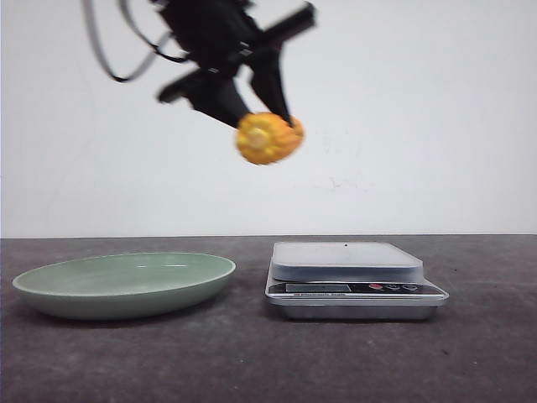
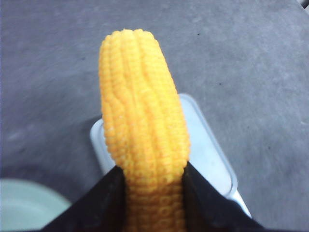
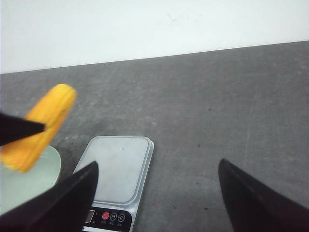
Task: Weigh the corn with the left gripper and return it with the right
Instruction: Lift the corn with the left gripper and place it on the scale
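Plate [image 1: 126, 285] — pale green, shallow, on the left of the dark table [image 1: 252, 369].

Left gripper [image 1: 267, 126] — raised high, fingers [image 2: 104, 203] closed against both sides of the corn [image 1: 268, 138]; the cob hangs in the air, above the gap between plate and scale, its pale cut end facing the front camera.

Scale [image 1: 354, 281] — right of the plate, its white platform bare.

Right gripper [image 3: 157, 193] — fingers spread wide, holding nothing, poised over the table by the scale.

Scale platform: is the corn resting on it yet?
No, the corn hangs high above the scale, clamped in the left tool.
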### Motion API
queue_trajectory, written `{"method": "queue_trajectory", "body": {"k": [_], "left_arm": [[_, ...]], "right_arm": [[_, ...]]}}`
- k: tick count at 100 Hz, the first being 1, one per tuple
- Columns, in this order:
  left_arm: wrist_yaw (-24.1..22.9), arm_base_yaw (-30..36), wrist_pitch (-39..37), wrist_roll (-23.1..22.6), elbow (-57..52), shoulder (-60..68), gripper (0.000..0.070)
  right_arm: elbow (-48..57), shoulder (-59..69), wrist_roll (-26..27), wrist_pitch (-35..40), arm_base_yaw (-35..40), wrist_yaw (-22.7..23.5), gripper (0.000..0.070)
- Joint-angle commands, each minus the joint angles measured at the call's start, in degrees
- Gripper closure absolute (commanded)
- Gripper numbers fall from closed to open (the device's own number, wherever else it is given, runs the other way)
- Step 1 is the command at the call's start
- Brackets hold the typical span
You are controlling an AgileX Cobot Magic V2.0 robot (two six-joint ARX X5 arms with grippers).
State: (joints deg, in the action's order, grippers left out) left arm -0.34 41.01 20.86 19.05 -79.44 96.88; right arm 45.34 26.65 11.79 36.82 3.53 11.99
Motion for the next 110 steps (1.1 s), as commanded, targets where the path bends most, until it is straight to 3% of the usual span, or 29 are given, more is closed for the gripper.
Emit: {"method": "queue_trajectory", "body": {"k": [1,17,50,55,65,69,75,93,110], "left_arm": [[-0.3,1.2,1.2,0.0,-4.6,4.5,0.0697],[-0.3,3.3,2.5,1.1,-10.5,12.4,0.0697],[-0.3,4.4,2.6,2.3,-10.9,19.2,0.0691],[-0.3,4.4,2.9,2.3,-10.9,19.4,0.0639],[-0.3,4.4,2.3,2.2,-10.9,19.4,0.0389],[-0.3,4.4,2.0,2.2,-10.9,19.4,0.0331],[-0.2,4.4,1.9,2.3,-10.9,19.4,0.0301],[0.2,4.4,2.6,2.1,-11.0,17.4,0.0300],[-2.0,4.0,2.5,-2.3,-11.0,9.0,0.0301]], "right_arm": [[1.1,0.2,-0.7,0.1,0.1,0.0,0.0201],[1.1,0.2,-0.9,1.0,0.1,0.0,0.0201],[1.1,0.2,-1.0,2.4,0.1,0.0,0.0201],[1.1,0.2,-1.4,2.4,0.1,0.0,0.0201],[1.1,0.2,-1.4,2.5,0.1,0.0,0.0200],[1.1,0.2,-1.4,2.5,0.1,0.0,0.0200],[1.1,0.2,-1.4,2.6,0.1,0.0,0.0200],[1.1,0.2,-1.4,3.2,0.1,0.0,0.0200],[1.1,0.2,-1.4,3.5,0.1,0.0,0.0200]]}}
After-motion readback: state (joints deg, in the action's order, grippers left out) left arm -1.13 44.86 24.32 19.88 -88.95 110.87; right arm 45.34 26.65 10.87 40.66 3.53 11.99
